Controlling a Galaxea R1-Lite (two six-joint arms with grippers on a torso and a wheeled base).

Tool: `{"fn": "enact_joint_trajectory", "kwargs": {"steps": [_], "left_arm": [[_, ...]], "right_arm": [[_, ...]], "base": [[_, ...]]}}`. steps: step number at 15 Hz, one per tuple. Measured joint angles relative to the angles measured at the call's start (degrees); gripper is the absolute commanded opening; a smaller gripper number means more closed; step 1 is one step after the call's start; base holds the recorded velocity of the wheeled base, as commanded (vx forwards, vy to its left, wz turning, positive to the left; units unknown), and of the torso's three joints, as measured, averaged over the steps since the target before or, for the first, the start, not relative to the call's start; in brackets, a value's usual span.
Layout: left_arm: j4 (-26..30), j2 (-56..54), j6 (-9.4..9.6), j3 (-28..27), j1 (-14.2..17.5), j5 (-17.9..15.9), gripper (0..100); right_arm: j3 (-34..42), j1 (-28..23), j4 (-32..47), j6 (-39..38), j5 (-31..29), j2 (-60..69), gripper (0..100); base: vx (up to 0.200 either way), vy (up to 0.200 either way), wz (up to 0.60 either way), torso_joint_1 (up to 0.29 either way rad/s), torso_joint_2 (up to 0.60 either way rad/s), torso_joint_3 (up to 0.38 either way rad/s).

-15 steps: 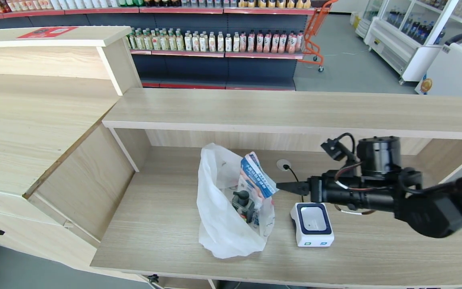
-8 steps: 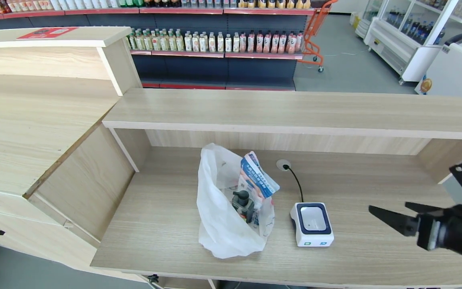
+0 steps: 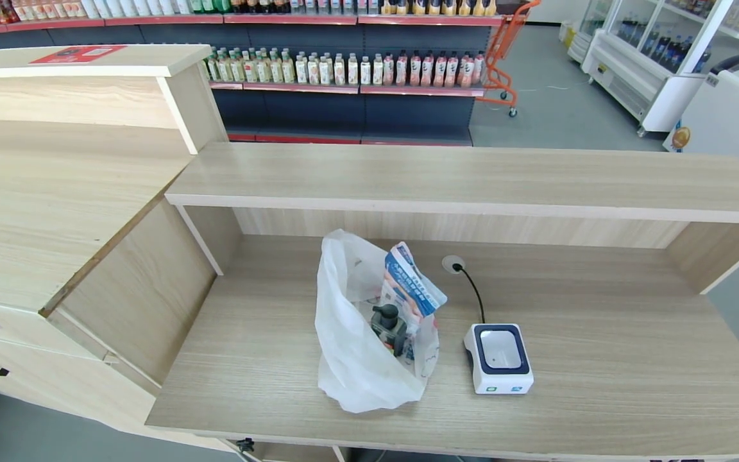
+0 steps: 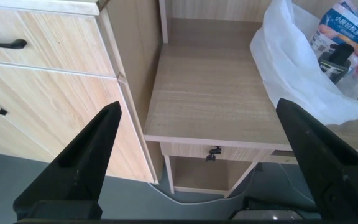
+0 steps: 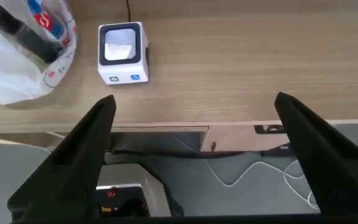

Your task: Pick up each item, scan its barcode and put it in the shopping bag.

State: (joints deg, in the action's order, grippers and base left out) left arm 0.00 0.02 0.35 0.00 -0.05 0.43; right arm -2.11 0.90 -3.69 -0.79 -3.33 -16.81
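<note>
While the white shopping bag point(image 3: 350, 359) stood open-mouthed on the wooden desk point(image 3: 600, 385), a blue-and-white packet point(image 3: 411, 289) stuck upright out of its top, and a dark pump bottle point(image 3: 389, 326) lay inside just in front of the packet. Just beside the bag, on the robot's right, sat the white barcode scanner point(image 3: 499, 357) with its dark-framed window facing up; a black cable point(image 3: 472, 292) ran from it to a round hole in the desk behind. The left hand point(image 4: 197, 104) hung off the near left corner of the desk with its two dark fingers point(image 4: 79, 168) spread wide apart, the bag point(image 4: 303, 68) farther off to one side and pale drawers point(image 4: 36, 81) with black handles to the other. The right hand point(image 5: 195, 98) was likewise open, its fingers point(image 5: 316, 162) well apart, poised over the front edge of the desk point(image 5: 241, 62), near the scanner point(image 5: 123, 53) but apart from it, with the bag point(image 5: 17, 68) beyond. Behind the desk stood store shelves point(image 3: 344, 67) lined with bottles
</note>
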Motion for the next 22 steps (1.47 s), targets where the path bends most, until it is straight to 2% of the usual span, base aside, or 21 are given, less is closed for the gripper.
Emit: {"fn": "enact_joint_trajectory", "kwargs": {"steps": [2,3,4,15,22], "left_arm": [[0.0,0.0,0.0,0.0,0.0,0.0,100],[0.0,0.0,0.0,-0.02,0.0,0.0,100],[0.0,0.0,0.0,-0.02,0.0,0.0,100],[0.0,0.0,-0.09,0.0,0.0,0.0,100],[0.0,0.0,0.07,0.0,0.05,-0.11,100]], "right_arm": [[0.88,-0.68,5.96,0.74,-1.27,9.2,100],[1.01,-0.85,6.47,1.17,-1.51,11.75,100],[1.12,-0.93,6.42,1.17,-1.56,13.37,0],[1.32,-0.98,6.86,-1.39,-1.68,16.97,0],[1.32,-0.95,6.92,-1.41,-1.71,16.97,0]], "base": [[0.0,0.0,0.0,0.0,0.0,0.0],[0.0,0.0,0.0,0.0,0.0,0.0],[0.0,0.0,0.0,0.0,0.0,0.0],[0.0,0.0,0.0,0.0,0.0,0.0],[0.0,-0.2,0.0,0.005,0.0,0.0]]}}
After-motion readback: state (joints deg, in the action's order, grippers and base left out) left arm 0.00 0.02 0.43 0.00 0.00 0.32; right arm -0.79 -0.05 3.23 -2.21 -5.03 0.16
